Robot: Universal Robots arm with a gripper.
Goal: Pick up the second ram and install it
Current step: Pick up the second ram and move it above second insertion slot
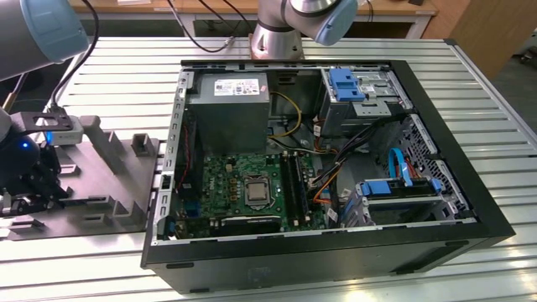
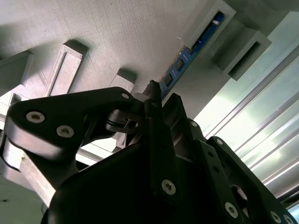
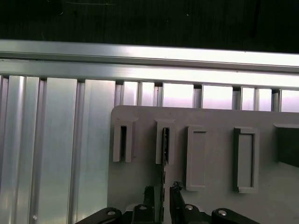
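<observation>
The second ram (image 2: 188,57) is a thin blue strip with dark chips, standing on edge in a slot of the grey holder (image 2: 117,37). In the first wrist view the second ram (image 3: 164,142) shows edge-on, running down between my two black fingers (image 3: 149,195). My gripper (image 3: 163,192) straddles it, mostly shut, with a small gap on each side. In the exterior view my gripper (image 1: 25,185) hangs over the holder (image 1: 100,182) at that view's far left, well away from the green motherboard (image 1: 243,173) and its black slots (image 1: 295,182).
The open computer case (image 1: 436,207) lies on the slatted metal table (image 1: 126,69), with a power supply (image 1: 226,107), cables and blue-tabbed drive cages inside. The holder has several raised slot blocks (image 3: 245,158). The arm's base (image 1: 277,31) stands behind the case.
</observation>
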